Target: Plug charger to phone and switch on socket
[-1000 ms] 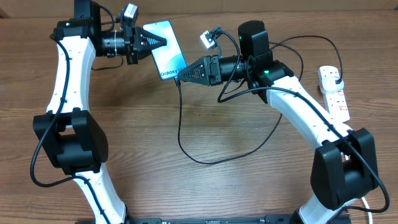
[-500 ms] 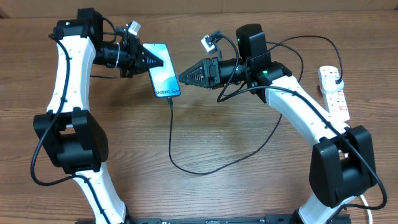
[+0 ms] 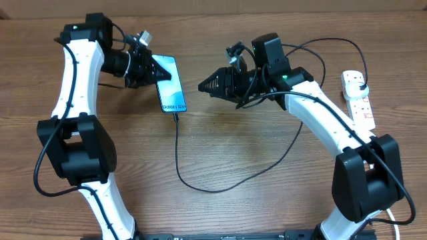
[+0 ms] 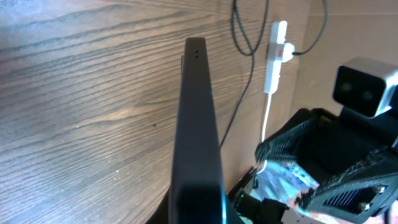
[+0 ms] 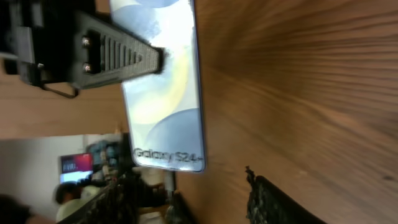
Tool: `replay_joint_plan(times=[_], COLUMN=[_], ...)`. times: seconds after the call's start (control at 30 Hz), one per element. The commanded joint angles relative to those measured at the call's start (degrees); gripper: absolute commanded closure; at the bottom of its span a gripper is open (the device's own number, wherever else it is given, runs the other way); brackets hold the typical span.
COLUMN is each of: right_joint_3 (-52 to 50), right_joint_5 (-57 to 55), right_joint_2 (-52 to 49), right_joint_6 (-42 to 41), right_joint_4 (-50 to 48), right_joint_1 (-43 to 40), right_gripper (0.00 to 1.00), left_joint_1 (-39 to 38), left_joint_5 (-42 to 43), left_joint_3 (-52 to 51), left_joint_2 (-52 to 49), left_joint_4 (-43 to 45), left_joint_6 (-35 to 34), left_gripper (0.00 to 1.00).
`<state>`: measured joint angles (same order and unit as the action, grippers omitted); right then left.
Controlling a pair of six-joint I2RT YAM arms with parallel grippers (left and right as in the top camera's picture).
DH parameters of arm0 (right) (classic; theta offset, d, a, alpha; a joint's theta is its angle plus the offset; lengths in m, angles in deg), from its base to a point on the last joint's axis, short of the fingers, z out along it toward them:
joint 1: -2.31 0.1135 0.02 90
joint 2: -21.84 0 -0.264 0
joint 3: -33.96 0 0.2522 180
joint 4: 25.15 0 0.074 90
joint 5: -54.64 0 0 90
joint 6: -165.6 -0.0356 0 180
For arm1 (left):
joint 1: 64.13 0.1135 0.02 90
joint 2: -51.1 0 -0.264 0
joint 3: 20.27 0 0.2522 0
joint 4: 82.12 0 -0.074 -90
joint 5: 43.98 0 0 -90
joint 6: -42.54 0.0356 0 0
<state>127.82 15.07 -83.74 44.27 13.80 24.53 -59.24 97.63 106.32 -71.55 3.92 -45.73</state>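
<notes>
"What changed at the right tool [image 3: 203,85]?"

"Its jaws spread and drew back empty, leaving the charger [image 3: 179,153] seated in the phone [image 3: 171,85]. The left tool [image 3: 148,67] clamped the phone's top, far left."

"And next?"

"The socket [image 3: 359,100] lay by the right edge of the table [image 3: 253,200], with open room toward it."

Bare table [image 3: 220,133] separates phone [image 3: 170,87] and right tool [image 3: 202,87] (well apart); the charger [image 3: 177,155] loops across mid-table.
</notes>
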Motion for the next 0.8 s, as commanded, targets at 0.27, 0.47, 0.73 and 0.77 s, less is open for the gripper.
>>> replay_joint_plan(times=[0.27,0.47,0.73,0.77], right_joint_3=[0.92,0.92,0.92,0.92], right_joint_5=[-8.9,-9.33,-10.36,-10.54], right_joint_2=[1.18,1.18,1.18,1.18], right_joint_6=[0.31,0.33,0.33,0.33], right_joint_4=[4.55,5.62,7.02,7.13], right_joint_1=[-0.13,-0.13,-0.11,-0.11], right_gripper=[0.34,0.34,0.34,0.34], left_joint_1=[-0.09,-0.07,-0.09,-0.09], left_joint_5=[-0.2,-1.16,-1.03,-1.05], left_joint_3=[-13.07,-19.67,-27.19,-27.63], left_joint_2=[0.07,0.02,-0.04,-0.04], left_joint_4=[10.45,16.94,25.62,26.34], left_joint_6=[0.42,-2.23,-7.32,-7.61], left_gripper=[0.96,0.96,0.96,0.96])
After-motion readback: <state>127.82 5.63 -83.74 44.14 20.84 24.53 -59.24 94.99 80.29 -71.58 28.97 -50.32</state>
